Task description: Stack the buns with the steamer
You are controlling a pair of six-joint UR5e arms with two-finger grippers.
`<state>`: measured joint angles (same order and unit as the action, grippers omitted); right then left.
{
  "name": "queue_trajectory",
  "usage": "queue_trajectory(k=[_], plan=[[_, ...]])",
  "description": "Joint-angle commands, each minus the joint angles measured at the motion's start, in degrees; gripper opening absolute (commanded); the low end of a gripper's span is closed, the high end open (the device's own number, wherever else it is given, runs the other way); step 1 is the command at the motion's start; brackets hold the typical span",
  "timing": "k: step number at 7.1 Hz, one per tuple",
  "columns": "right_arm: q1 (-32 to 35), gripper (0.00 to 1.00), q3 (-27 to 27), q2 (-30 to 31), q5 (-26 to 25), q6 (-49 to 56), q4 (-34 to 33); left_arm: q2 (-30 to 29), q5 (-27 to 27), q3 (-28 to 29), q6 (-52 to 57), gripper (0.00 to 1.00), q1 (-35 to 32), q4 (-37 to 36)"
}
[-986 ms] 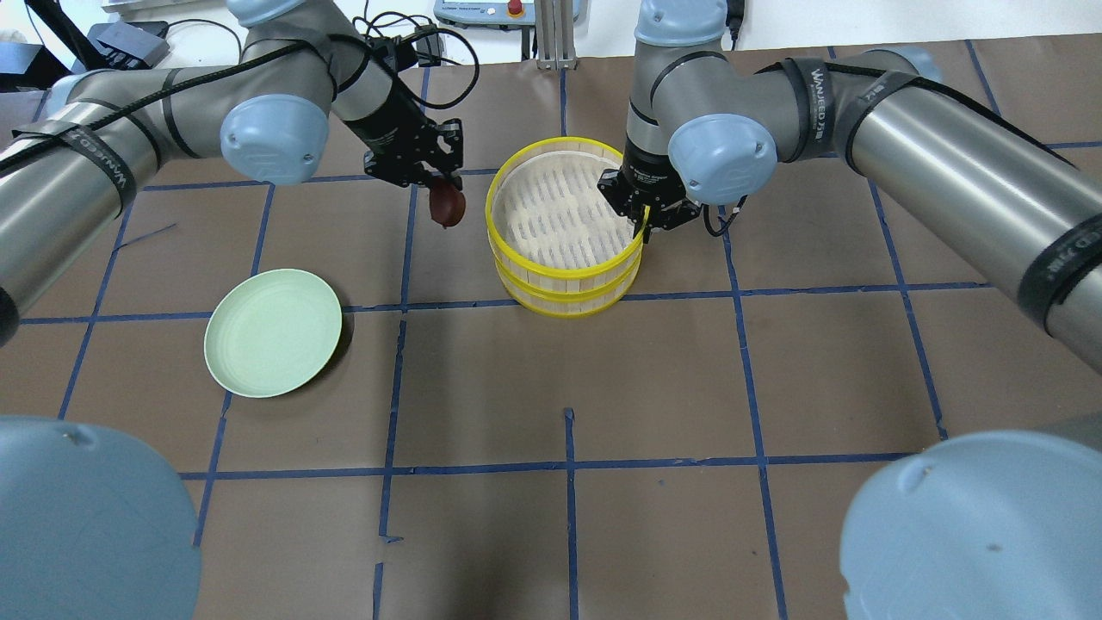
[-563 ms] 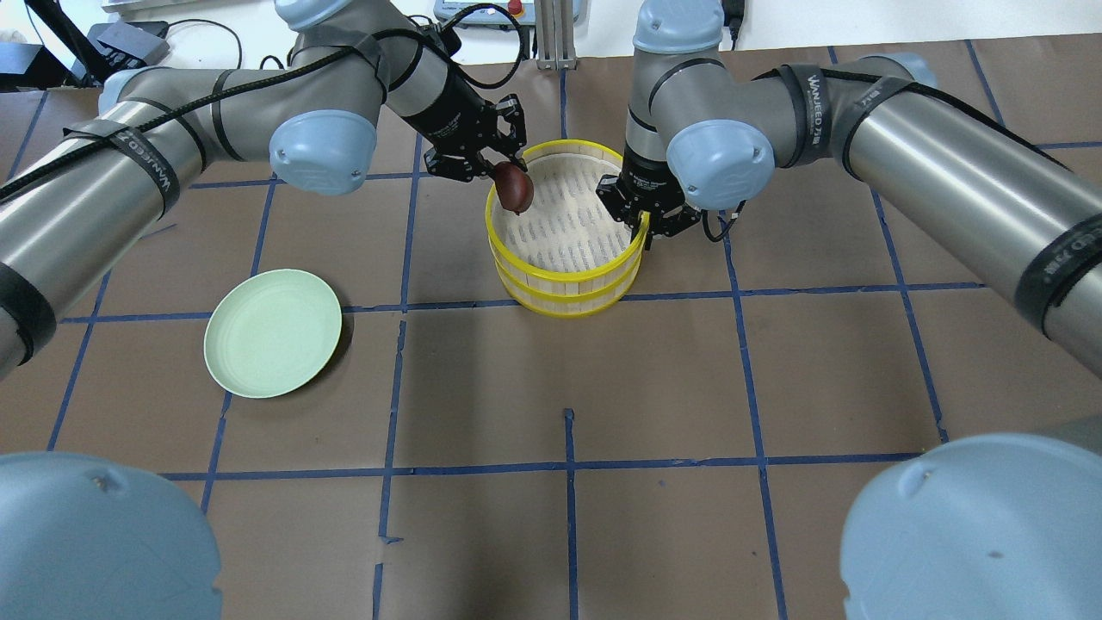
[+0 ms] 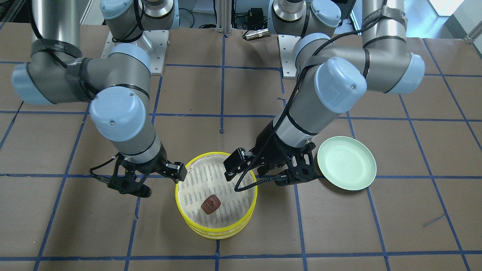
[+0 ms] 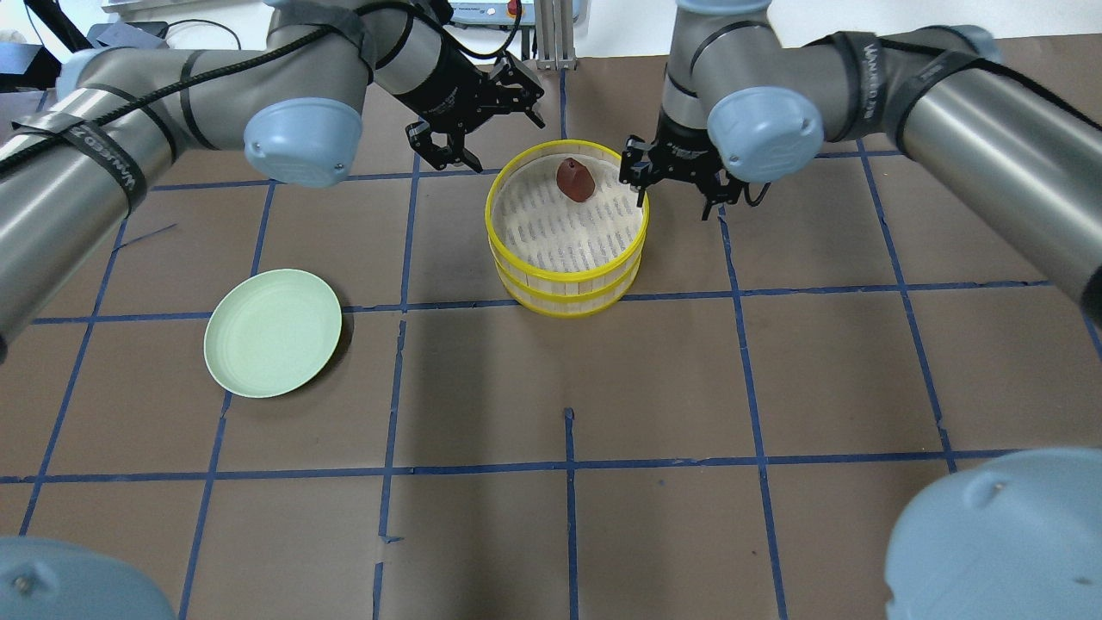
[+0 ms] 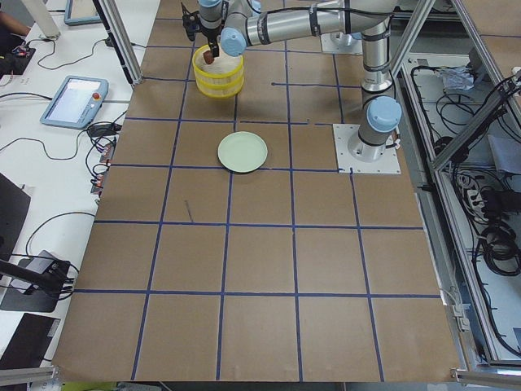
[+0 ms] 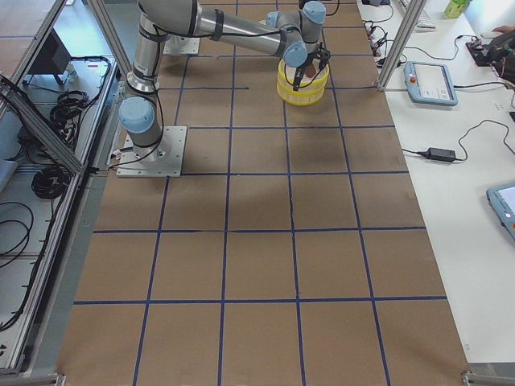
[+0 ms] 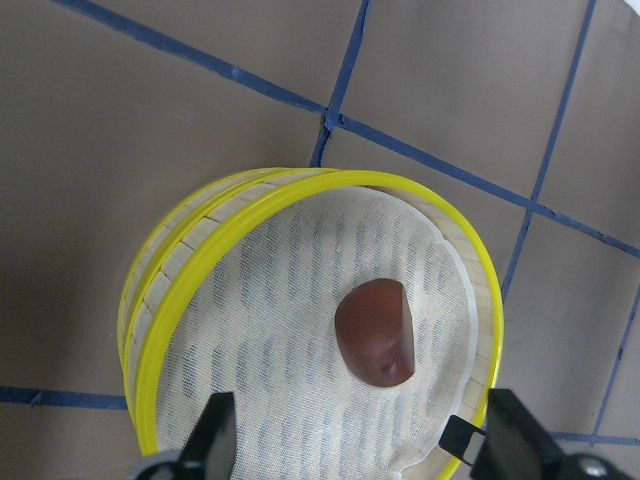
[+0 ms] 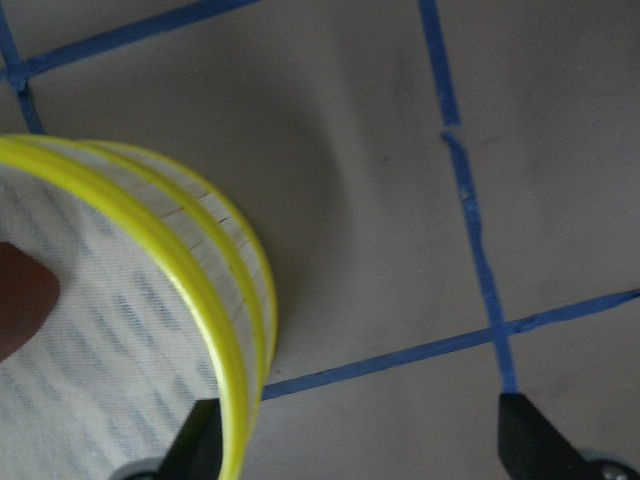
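The yellow-rimmed bamboo steamer (image 4: 516,258) stands at the table's far middle. The reddish-brown bun (image 4: 575,179) lies inside it on the white liner, near the far rim; it also shows in the left wrist view (image 7: 375,332). The white bun is out of view. My left gripper (image 4: 495,133) is open and empty, raised above and just beyond the steamer's far-left rim. My right gripper (image 4: 676,200) is open and empty, just outside the steamer's far-right rim (image 8: 215,290).
A pale green plate (image 4: 273,344) lies bare at the near left of the steamer. Brown table cover with blue tape grid lines. Both arms reach in over the far half of the table.
My left gripper carried the reddish-brown bun over the steamer, let it go and drew back. The bun now lies in the steamer. My right gripper moved off the rim toward the far right.
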<state>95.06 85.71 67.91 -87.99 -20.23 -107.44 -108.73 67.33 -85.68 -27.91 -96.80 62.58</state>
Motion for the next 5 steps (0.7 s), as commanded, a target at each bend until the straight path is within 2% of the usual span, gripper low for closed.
queue_trajectory(k=[1, 2, 4, 5], plan=[[-7.94, 1.00, -2.02, 7.38, 0.27, 11.48, 6.77, 9.37, 5.86, 0.42, 5.37, 1.00, 0.47, 11.69], [-8.13, 1.00, -3.08, 11.07, -0.25, 11.70, 13.50, 11.50, 14.33, 1.04, 10.02, 1.00, 0.64, 19.43], [-4.82, 1.00, -0.91, 19.77, -3.58, 11.27, 22.74, 12.04, 24.38, 1.30, 19.08, 1.00, 0.56, 27.73], [-2.45, 1.00, 1.37, 21.55, -5.16, 11.61, 22.62, 13.10, 25.82, 1.39, 22.34, 1.00, 1.34, 30.46]])
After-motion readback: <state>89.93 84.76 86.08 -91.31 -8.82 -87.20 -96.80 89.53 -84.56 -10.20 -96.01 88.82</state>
